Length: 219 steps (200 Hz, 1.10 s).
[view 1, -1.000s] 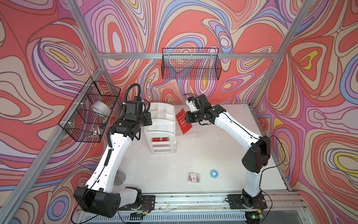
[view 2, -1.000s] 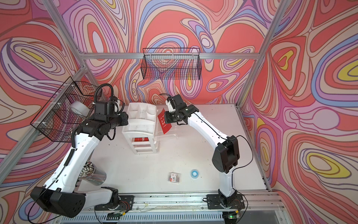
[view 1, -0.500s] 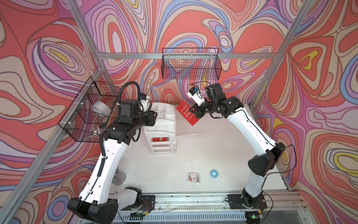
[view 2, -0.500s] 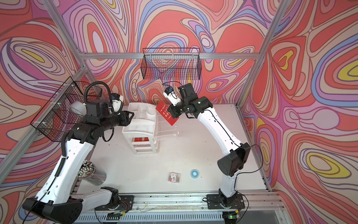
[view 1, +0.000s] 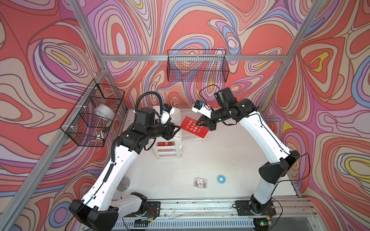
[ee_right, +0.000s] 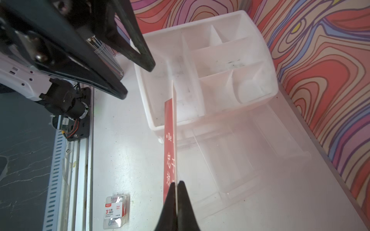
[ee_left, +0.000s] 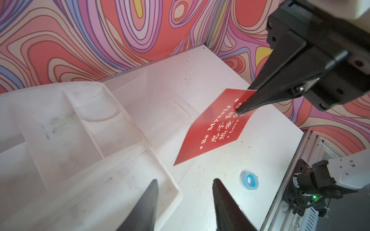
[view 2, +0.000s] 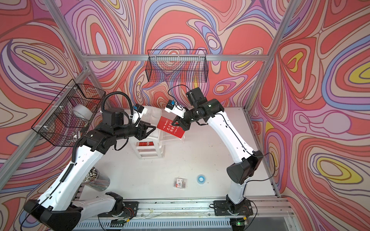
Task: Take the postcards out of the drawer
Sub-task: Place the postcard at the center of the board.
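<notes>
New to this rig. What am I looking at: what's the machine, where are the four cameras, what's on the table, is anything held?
Two white robot arms are bolted to a rail at the table's front edge. Two of the pictures come from a stereo camera overhead and are almost identical. The other two come from a camera on each arm's wrist, looking along its fingers.

The right hand is shut on a red postcard with white lettering, lifted over a clear drawer that is pulled out of the white drawer unit. The left hand is open and empty, near the unit's top. Another red card shows in a lower drawer.

Loose on the table are a packet of paper clips and a small blue roll.
</notes>
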{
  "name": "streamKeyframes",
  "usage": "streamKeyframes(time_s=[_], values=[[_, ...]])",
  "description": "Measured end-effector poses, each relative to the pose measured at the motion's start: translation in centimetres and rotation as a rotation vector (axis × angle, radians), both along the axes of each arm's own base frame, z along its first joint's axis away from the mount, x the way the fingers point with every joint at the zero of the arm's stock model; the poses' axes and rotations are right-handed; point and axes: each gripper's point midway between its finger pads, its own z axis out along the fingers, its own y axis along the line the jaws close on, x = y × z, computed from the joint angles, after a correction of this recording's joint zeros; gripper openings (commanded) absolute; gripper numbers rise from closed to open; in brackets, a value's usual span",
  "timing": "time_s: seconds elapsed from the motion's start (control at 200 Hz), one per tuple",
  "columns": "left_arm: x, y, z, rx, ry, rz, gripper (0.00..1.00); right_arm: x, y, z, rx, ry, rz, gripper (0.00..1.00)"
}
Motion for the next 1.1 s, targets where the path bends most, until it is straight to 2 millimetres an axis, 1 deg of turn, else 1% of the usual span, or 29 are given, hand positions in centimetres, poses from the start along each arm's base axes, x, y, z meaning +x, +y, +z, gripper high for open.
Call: streamKeyframes(time_s=[0.14, 0.295, 0.431, 0.556, 0.621, 0.731, 0.806, 0.851, 1.007, 1.097], values=[[-0.3, -0.6, 0.2, -0.015, -0.017, -0.045, 0.47, -1.4, 0.1, 0.1, 0.014, 0.021, 0.07, 0.0], [-1.1, -1.3, 0.9, -0.036, -0.043, -0.102, 0.47, -2.6, 0.3, 0.9, 0.037, 0.021, 0.128, 0.0], [-1.7, -2.0, 1.4, -0.058, -0.055, -0.162, 0.46, -3.4, 0.5, 1.7, 0.056, 0.009, 0.164, 0.0], [-2.5, -2.7, 1.7, -0.082, -0.056, -0.224, 0.44, -3.8, 0.8, 1.5, 0.05, 0.015, 0.185, 0.0], [-2.8, -3.0, 1.7, -0.092, -0.051, -0.253, 0.41, -3.9, 0.9, 1.3, 0.043, 0.021, 0.193, 0.0], [-3.1, -3.7, 1.3, -0.112, -0.026, -0.305, 0.33, -4.0, 1.0, 1.0, 0.035, 0.03, 0.201, 0.0], [-3.1, -4.1, 0.9, -0.124, -0.008, -0.332, 0.31, -4.1, 1.0, 0.9, 0.032, 0.032, 0.203, 0.0], [-3.1, -4.3, 0.9, -0.129, -0.007, -0.346, 0.28, -4.2, 0.9, 0.9, 0.03, 0.034, 0.204, 0.0], [-3.2, -4.8, 0.9, -0.146, -0.027, -0.385, 0.16, -4.4, 0.7, 0.6, 0.017, 0.045, 0.205, 0.0], [-3.3, -4.9, 0.7, -0.147, -0.032, -0.395, 0.12, -4.5, 0.6, 0.4, 0.006, 0.054, 0.201, 0.0]])
